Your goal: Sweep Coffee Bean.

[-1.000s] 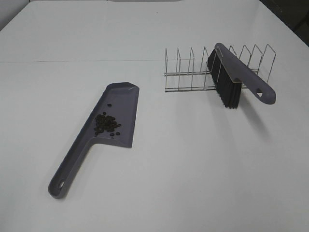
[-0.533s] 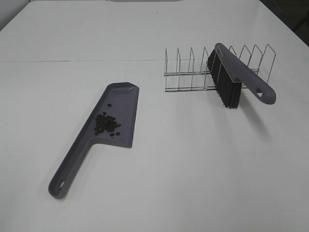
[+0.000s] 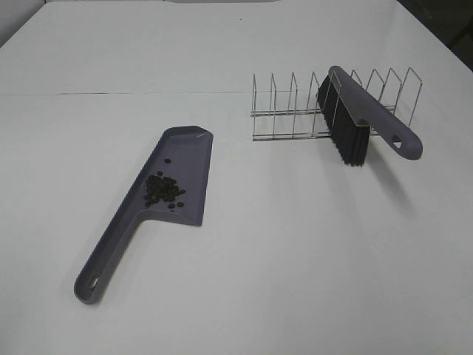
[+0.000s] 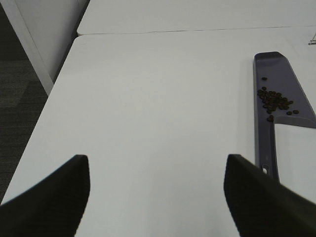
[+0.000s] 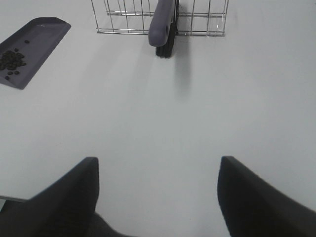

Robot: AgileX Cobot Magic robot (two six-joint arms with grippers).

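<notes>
Left gripper (image 4: 157, 197): we see its two dark fingers (image 4: 47, 202) standing well apart over bare table, with nothing between them; it holds nothing.
Right gripper (image 5: 158, 197): we see its fingers (image 5: 256, 197) spread wide in the same way, with only white table between them; it grips nothing.
Coffee bean (image 3: 163, 190): we find the small dark cluster lying inside the dustpan, left of centre in the high view, gathered toward the end where the pan meets its handle, with a few strays just beside it.
Dustpan (image 3: 188, 155): we see it flat on the table, grey-purple, its handle running toward the lower left of the high view and its open edge toward the right.
Brush (image 3: 366, 111): we see it in the upper right of the high view, resting across the rack, bristles pointing down, handle slanting to the right.
Wire rack (image 3: 284, 111): we see it upright on the table, well apart from the dustpan.
Table (image 3: 295, 259): white, carrying all of it.
</notes>
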